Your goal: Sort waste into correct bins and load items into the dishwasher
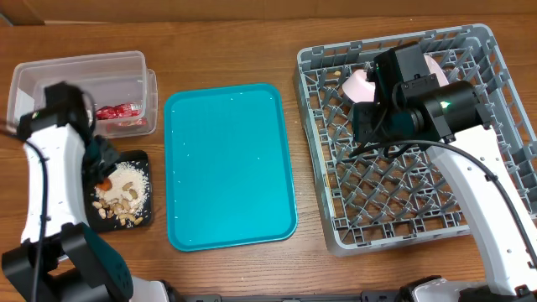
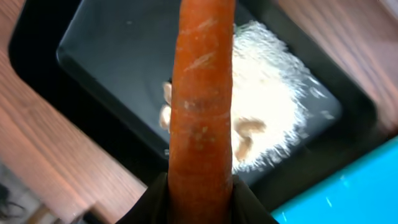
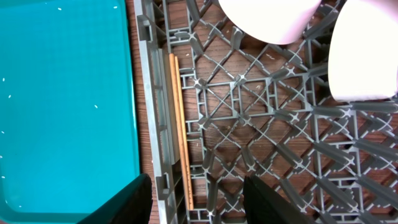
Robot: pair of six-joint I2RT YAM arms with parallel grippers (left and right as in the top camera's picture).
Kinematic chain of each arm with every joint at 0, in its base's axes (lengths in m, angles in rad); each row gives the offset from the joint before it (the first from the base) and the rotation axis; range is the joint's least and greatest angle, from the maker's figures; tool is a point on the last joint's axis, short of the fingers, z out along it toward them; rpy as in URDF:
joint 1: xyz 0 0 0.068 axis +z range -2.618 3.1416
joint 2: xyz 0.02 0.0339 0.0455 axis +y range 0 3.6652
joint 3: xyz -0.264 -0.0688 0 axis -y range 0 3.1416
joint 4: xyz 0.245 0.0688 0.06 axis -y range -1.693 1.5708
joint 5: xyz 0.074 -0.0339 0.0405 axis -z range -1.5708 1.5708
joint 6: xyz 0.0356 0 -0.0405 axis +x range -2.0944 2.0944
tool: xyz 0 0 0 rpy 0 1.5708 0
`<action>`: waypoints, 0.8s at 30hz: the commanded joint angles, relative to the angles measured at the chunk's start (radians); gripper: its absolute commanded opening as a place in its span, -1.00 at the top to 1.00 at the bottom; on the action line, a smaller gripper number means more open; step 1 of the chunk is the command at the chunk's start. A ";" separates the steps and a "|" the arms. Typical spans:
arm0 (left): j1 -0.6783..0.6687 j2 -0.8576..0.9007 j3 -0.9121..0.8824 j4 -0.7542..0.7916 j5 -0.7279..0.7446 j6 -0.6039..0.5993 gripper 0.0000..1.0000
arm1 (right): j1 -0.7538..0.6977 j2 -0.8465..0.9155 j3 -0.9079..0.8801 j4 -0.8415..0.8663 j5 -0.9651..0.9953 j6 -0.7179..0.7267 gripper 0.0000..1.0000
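My left gripper (image 1: 102,172) is shut on the orange carrot (image 2: 202,99) and holds it over the flat black tray (image 1: 144,159), which holds beige food scraps (image 1: 124,195). The black tray (image 2: 112,68) and the scraps (image 2: 267,112) lie below the carrot in the left wrist view. The red wrapper (image 1: 116,111) lies in the clear tub (image 1: 75,67). My right gripper (image 3: 196,196) is open and empty above the grey dish rack (image 1: 495,126), over its left wall. The wooden chopsticks (image 3: 180,130) lie in the rack along that wall. Pale-pink bowls (image 1: 359,82) sit at the rack's back, partly hidden by my right arm.
The teal serving tray (image 1: 228,164) lies between the bins and the rack; it also shows in the right wrist view (image 3: 62,93). Two pale bowls (image 3: 273,18) sit at the top of the right wrist view.
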 commanded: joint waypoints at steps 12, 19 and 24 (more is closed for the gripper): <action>0.111 0.001 -0.209 0.218 0.065 -0.017 -0.01 | -0.003 0.001 0.013 0.002 0.006 0.001 0.00; 0.102 -0.008 -0.099 0.136 0.233 0.042 -0.03 | -0.003 0.001 0.013 0.007 0.006 0.001 -0.03; 0.005 -0.027 0.051 0.082 0.543 0.278 0.03 | 0.003 0.021 0.012 0.099 -0.094 -0.002 -0.22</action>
